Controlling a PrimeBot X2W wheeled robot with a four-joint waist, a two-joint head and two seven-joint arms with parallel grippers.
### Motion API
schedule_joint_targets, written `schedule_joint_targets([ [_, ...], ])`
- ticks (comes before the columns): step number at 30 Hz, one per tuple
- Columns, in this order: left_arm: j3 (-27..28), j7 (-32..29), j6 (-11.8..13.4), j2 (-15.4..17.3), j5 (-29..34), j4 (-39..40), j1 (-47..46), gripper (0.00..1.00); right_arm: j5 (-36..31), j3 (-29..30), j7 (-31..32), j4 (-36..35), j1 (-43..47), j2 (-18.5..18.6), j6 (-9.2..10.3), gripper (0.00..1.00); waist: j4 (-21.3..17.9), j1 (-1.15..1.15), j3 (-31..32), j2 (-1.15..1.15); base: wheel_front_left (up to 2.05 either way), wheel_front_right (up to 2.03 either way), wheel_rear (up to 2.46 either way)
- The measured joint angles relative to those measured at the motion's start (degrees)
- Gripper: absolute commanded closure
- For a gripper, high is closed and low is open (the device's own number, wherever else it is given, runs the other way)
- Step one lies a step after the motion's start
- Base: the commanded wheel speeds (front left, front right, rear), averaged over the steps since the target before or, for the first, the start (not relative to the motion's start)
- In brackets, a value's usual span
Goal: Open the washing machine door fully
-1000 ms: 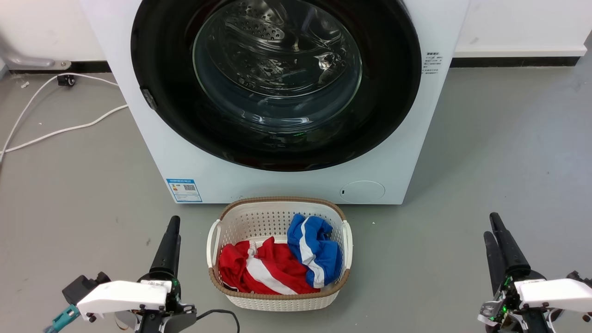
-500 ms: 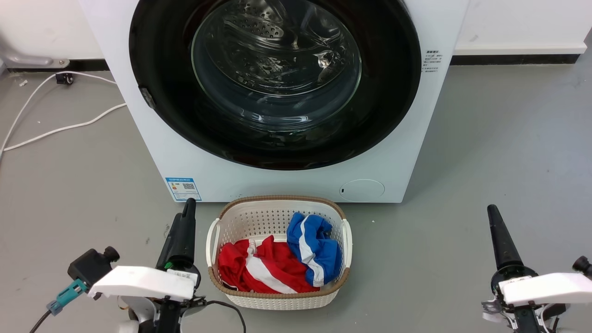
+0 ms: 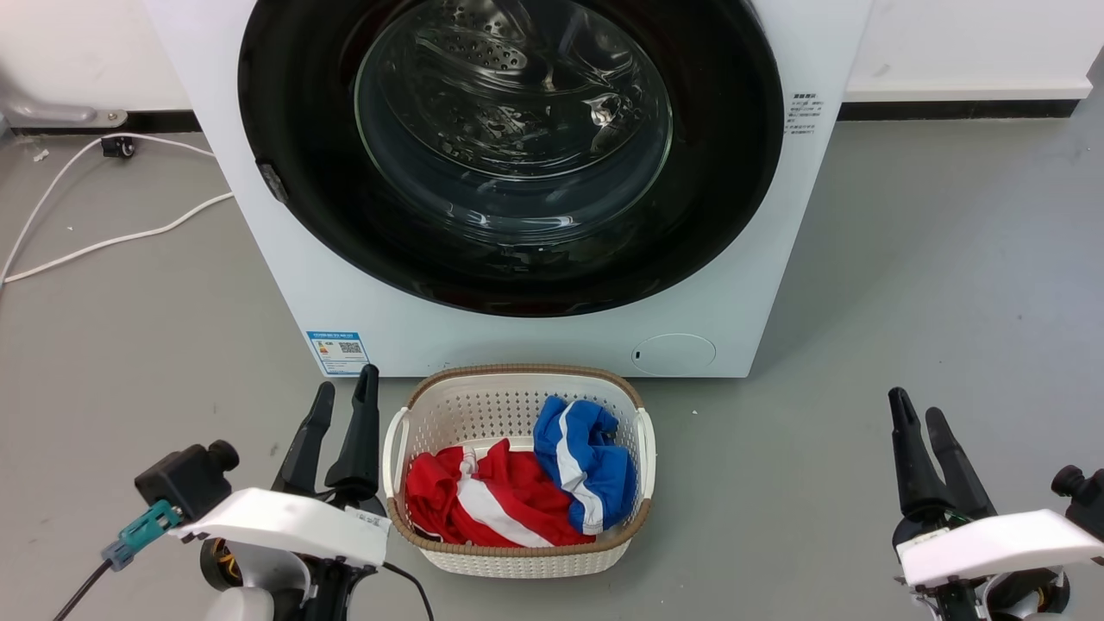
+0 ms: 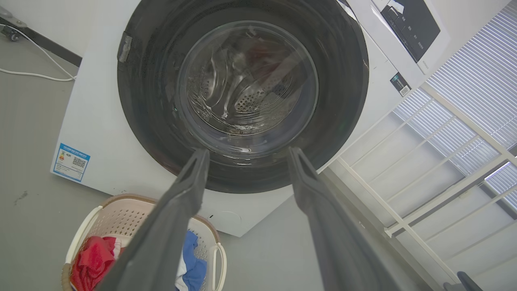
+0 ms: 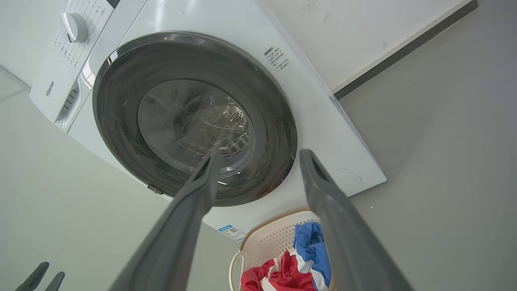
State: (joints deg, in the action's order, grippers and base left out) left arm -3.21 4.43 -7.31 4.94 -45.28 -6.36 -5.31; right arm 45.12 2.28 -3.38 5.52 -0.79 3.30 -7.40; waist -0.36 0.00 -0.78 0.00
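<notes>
Washing machine door (image 3: 513, 155) shut beneath Hisense logo (image 5: 49, 89); left end effector (image 3: 348, 381), right end effector (image 3: 915, 405) empty, spread

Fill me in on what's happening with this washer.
A two-armed robot faces a white washing machine whose round black door is shut. Its left gripper and right gripper are both open, well above the floor on either side of a laundry basket holding red and blue clothes. Neither gripper touches the door, so opening it has not begun.
</notes>
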Motion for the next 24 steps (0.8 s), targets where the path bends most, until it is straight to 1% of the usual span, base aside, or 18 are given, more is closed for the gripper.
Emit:
schedule_joint_targets([
  [8, -1.7, 1.46, 0.85, 1.43, 7.19, -0.81, -0.64, 0.0, -8.25, -0.3, -0.05, -1.75, 1.03, -0.04, 0.0, 0.0, 0.03, 0.0, 0.28, 0.0, 0.0, 0.0, 0.0],
  [24, -4.63, 3.92, 1.97, 3.57, 17.64, -2.43, -0.64, 0.0, -20.35, -0.68, 0.48, -4.91, 2.71, -0.05, 0.0, 0.0, -0.07, 0.0, 0.61, 0.0, 0.0, 0.0, 0.0],
])
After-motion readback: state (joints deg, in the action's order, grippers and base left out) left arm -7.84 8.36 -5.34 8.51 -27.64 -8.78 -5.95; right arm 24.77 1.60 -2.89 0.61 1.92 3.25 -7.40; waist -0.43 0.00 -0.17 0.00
